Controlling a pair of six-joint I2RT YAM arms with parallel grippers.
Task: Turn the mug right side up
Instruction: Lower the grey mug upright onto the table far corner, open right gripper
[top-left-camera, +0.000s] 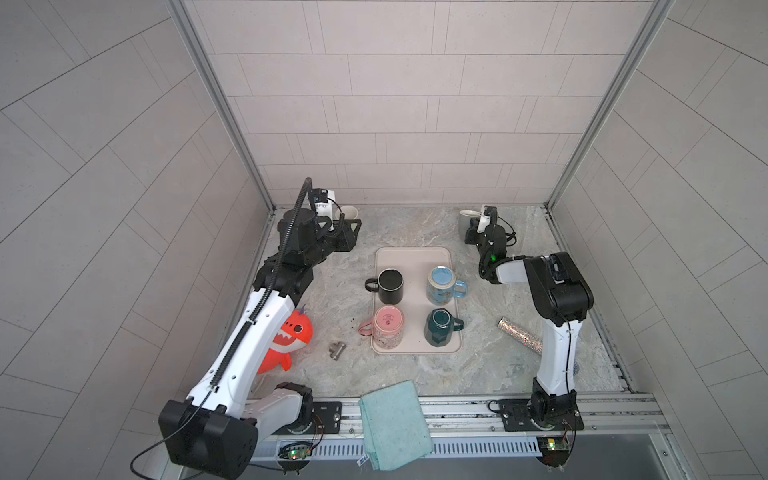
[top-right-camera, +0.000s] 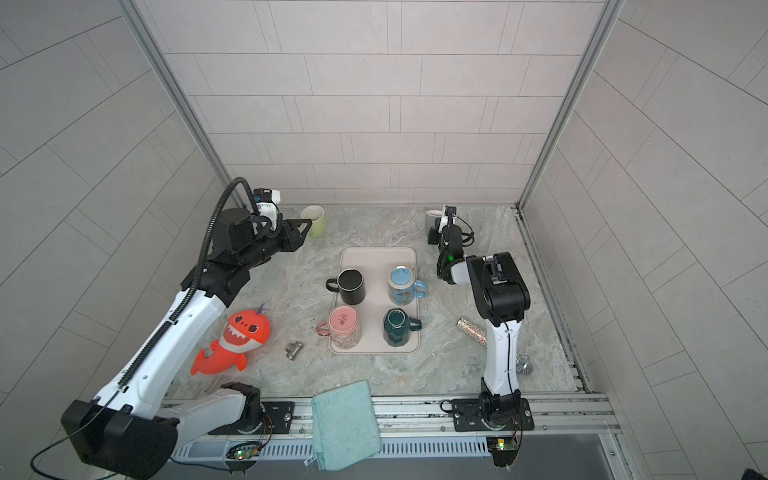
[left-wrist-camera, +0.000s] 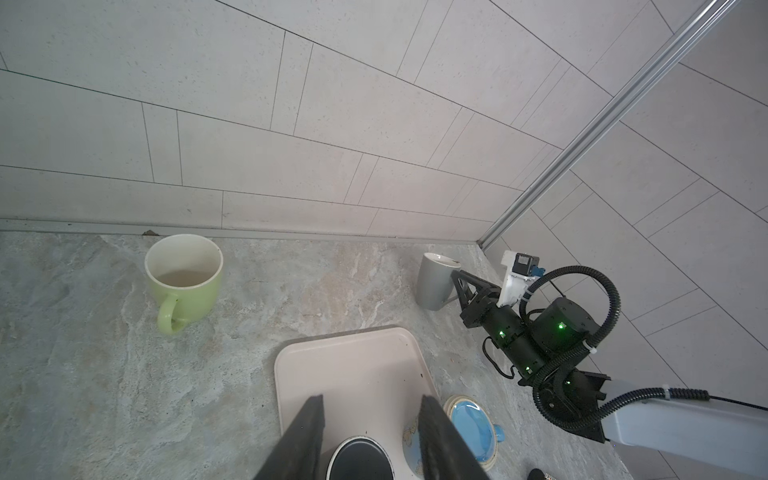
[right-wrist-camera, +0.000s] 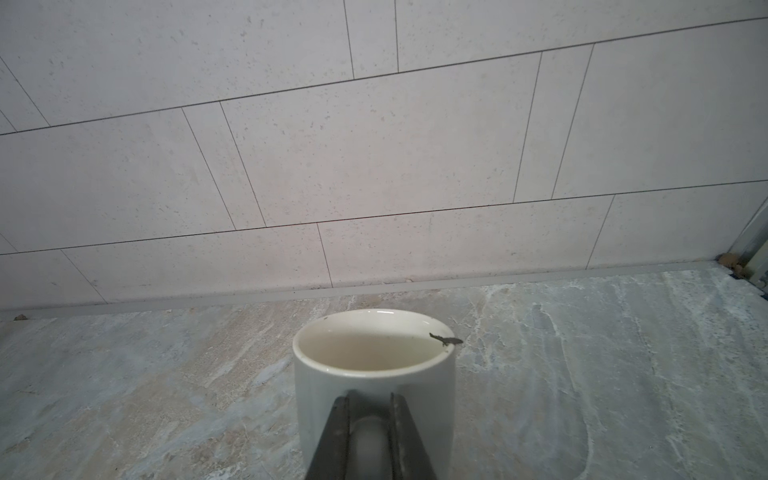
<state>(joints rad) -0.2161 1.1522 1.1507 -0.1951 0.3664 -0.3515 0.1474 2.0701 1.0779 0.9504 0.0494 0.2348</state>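
Mug upright ahead of right claw, handle clamped; opening before base sits flat could topple it. Left claw apart, empty.

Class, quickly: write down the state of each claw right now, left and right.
Left claw: open, holding nothing.
Right claw: closed on the grey mug, gripping its handle.
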